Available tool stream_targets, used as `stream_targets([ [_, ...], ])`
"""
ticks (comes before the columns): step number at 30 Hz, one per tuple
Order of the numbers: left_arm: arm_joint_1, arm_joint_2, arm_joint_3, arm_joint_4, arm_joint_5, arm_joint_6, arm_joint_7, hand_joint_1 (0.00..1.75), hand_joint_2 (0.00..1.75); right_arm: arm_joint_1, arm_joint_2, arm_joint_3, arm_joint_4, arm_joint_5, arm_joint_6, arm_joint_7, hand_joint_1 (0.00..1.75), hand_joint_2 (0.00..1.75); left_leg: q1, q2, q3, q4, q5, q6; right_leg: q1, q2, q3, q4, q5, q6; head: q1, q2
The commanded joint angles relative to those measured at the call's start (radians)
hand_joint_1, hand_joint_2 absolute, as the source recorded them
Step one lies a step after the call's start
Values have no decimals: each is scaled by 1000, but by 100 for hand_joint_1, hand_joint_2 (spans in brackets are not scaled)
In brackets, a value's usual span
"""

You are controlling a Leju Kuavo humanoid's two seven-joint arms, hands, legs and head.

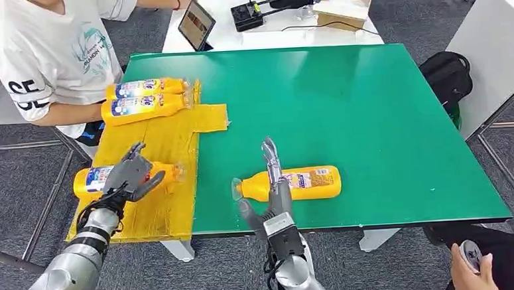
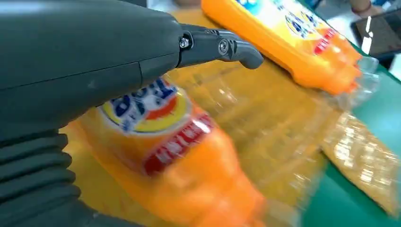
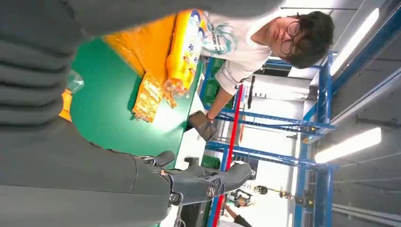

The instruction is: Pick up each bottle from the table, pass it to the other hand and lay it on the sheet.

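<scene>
A green tabletop (image 1: 345,107) carries a yellow sheet (image 1: 168,140) along its left edge, the sheet's near end reaching the near left corner. Two bottles lie side by side at the sheet's far end, the farther bottle (image 1: 146,88) touching or just beside the nearer one (image 1: 143,108), both with caps toward the tabletop's middle. A third bottle (image 1: 97,180) lies on the sheet near the near left corner, cap pointing right. The left hand (image 1: 131,175) is over this third bottle, fingers spread and curved across its body; whether it grasps the bottle or merely rests above it cannot be told, and the left wrist view shows the label just beside the palm with one dark finger (image 2: 222,47) extended clear of it. A fourth bottle (image 1: 299,182) lies on the bare green near the near edge, about midway along it, cap pointing left. The right hand (image 1: 273,190) stands over that bottle's neck end with fingers extended and close together, thumb out to the left, holding nothing. A person in a white shirt (image 1: 50,49) stands at the far left corner, forearm beside the two far bottles. A tablet (image 1: 196,24) stands on a white table (image 1: 235,40) beyond the far edge
</scene>
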Motion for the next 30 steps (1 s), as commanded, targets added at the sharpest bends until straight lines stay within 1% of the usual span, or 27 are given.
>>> stream_targets([
  [1, 25, -8, 68, 40, 65, -109, -4, 0, 0, -30, 5, -24, 93, -9, 8, 7, 0, 175, -1, 5, 2, -3, 2, 2, 0, 3, 4, -3, 2, -3, 0, 0],
  [2, 25, -8, 68, 40, 65, -109, -4, 0, 0, -30, 5, -24, 93, -9, 8, 7, 0, 175, 0, 4, 2, -3, 3, 2, 0, 3, 8, -3, 4, -5, 0, 0],
  [3, 25, -8, 68, 40, 65, -109, -4, 0, 0, -30, 5, -24, 93, -9, 8, 7, 0, 175, 0, 3, 2, -1, 3, 2, 0, 2, 9, -1, 5, -4, 0, 0],
  [7, 25, -8, 68, 40, 65, -109, -4, 0, 0, -30, 5, -24, 93, -9, 8, 7, 0, 175, -1, 5, 2, -2, 3, 2, 0, 3, 8, -2, 6, -5, 0, 0],
  [9, 25, -8, 68, 40, 65, -109, -4, 0, 0, -30, 5, -24, 93, -9, 8, 7, 0, 175, -1, 2, 2, -1, 3, 2, 0, 1, 9, 0, 5, -3, 0, 0],
  [10, 25, -8, 68, 40, 65, -109, -4, 0, 0, -30, 5, -24, 93, -9, 8, 7, 0, 175, 0, 4, 2, -2, 3, 2, 0, 3, 8, -2, 6, -4, 0, 0],
  [11, 25, -8, 68, 40, 65, -109, -4, 0, 0, -30, 5, -24, 93, -9, 8, 7, 0, 175, -1, 4, 2, -1, 3, 2, 0, 2, 8, -1, 6, -4, 0, 0],
  [12, 30, -13, 72, 28, 84, -110, -16, 0, 0, -29, 6, -25, 93, -11, 10, 7, 0, 175, -1, 3, 2, -1, 3, 2, 0, 2, 8, 0, 5, -4, 0, 0],
  [13, 35, -20, 82, 10, 128, -100, -43, 0, 0, -29, 7, -27, 95, -12, 11, 7, 0, 175, 0, 5, 2, -2, 3, 2, 0, 3, 8, -2, 6, -5, 0, 0],
  [14, 39, -35, 100, -14, 179, -63, -64, 0, 0, -27, 7, -31, 96, -9, 6, 5, 0, 175, 0, 3, 2, -1, 3, 2, 0, 2, 8, -1, 6, -4, 0, 0],
  [15, 45, -65, 126, -56, 244, 10, -96, 0, 0, -24, 5, -28, 96, 3, -5, 4, 0, 175, 0, 2, 1, -1, 3, 2, 0, 1, 8, 0, 5, -3, 0, 0],
  [16, 48, -86, 137, -85, 290, 71, -94, 0, 0, -22, 2, -25, 96, 17, -13, 6, 0, 175, 0, 3, 1, -2, 3, 2, 0, 1, 8, -1, 6, -4, 0, 0],
  [18, 68, -127, 103, -181, 321, 307, -153, 0, 0, -24, -14, -2, 92, 98, -36, 24, 0, 175, 0, 0, 0, 0, 3, 2, 0, -1, 7, 0, 5, -4, 0, 0],
  [19, 78, -134, 68, -217, 303, 407, -170, 0, 0, -31, -30, 15, 89, 152, -39, 45, 0, 175, 0, 1, -1, -1, 4, 3, 1, -2, 6, -1, 5, -4, 0, 0],
  [20, 93, -144, 48, -265, 313, 479, -195, 0, 175, -47, -52, 25, 86, 207, -45, 80, 0, 175, 0, 1, -2, 0, 3, 2, 1, -1, 5, -1, 6, -4, 0, 0],
  [22, 132, -153, 6, -357, 325, 557, -206, 0, 175, -75, -92, 19, 79, 274, -43, 132, 0, 175, 0, 4, -5, 0, 3, 3, 1, 0, 2, -1, 7, -4, 0, 0],
  [24, 201, -151, -67, -494, 380, 620, -206, 0, 175, -119, -151, 4, 78, 374, -1, 216, 0, 175, 0, 5, -7, 0, 4, 3, 1, 0, 0, -1, 7, -2, 0, 0],
  [25, 236, -151, -94, -564, 427, 613, -206, 0, 175, -150, -192, 13, 90, 460, 23, 279, 0, 175, 0, 6, -6, 0, 3, 4, 0, 0, 1, -1, 7, -3, 0, 0],
  [26, 273, -152, -113, -622, 457, 604, -206, 0, 175, -167, -214, -13, 83, 473, 42, 303, 0, 175, 0, 6, -7, 0, 4, 4, 0, 0, 0, -1, 7, -2, 0, 0],
  [27, 317, -156, -130, -687, 482, 593, -206, 0, 175, -193, -246, -33, 86, 498, 86, 328, 0, 175, 0, 6, -8, 0, 4, 4, 0, 1, -1, -1, 7, -2, 0, 0],
  [29, 369, -164, -152, -755, 504, 571, -206, 0, 175, -214, -273, -69, 82, 548, 95, 352, 0, 175, -1, 8, -7, 0, 3, 5, 0, 2, 0, -2, 7, -2, 0, 0],
  [30, 393, -172, -161, -784, 518, 556, -206, 0, 175, -228, -288, -85, 86, 587, 121, 377, 0, 175, -1, 6, -11, 1, 4, 4, 0, 1, -4, -1, 7, -2, 0, 0],
])
